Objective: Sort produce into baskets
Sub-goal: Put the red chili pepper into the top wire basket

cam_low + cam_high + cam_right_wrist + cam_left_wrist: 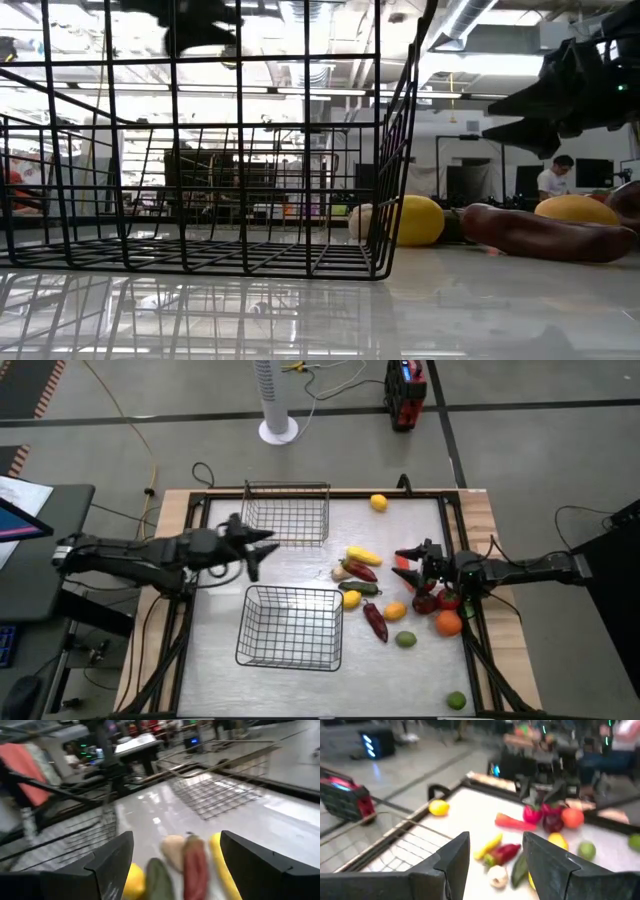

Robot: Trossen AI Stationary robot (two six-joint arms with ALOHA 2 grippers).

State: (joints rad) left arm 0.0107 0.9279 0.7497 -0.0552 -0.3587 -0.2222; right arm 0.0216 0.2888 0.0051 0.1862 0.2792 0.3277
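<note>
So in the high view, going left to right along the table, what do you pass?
Left gripper → near black wire basket → dark red long pepper → round green lime → round orange fruit.

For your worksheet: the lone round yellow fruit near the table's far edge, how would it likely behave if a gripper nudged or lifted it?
The yellow fruit looks round, so a nudge would probably roll it across the glossy table. It sits alone, with only the black frame rail nearby to stop it. Being small, it is likely light to lift.

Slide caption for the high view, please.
Both wire baskets sit empty while the open left gripper and open right gripper hover on either side of the unsorted produce.
</note>
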